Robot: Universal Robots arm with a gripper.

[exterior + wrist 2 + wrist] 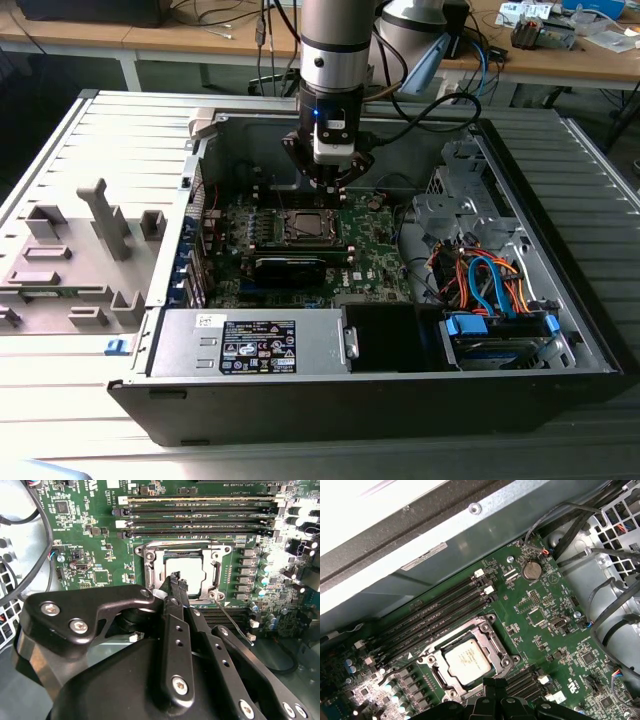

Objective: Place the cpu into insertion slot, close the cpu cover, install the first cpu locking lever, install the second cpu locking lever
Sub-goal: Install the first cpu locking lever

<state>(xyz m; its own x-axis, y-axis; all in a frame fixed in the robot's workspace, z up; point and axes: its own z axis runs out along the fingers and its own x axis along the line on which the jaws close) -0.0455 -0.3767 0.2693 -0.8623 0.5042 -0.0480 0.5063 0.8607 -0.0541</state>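
The cpu (pixel 466 659) sits seated in the insertion slot (pixel 432 656), silver top showing through the window of the cpu cover (pixel 156 566), which lies flat over it in both wrist views. One thin locking lever (pixel 234 621) angles off the slot's corner, not tucked down. The gripper (pixel 176 581) hangs just above the slot's edge, fingers (pixel 172 587) pressed together, holding nothing. Long memory slots (pixel 437 612) run just beside the slot, inside the open computer case (pixel 560 250).

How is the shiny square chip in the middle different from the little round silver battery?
The cpu is square; the coin battery is round. The cpu is bigger. The cpu sits inside a silvery metal frame near the gripper; the battery lies apart, toward the board's edge. Both are flat, silvery and lie on the green board.
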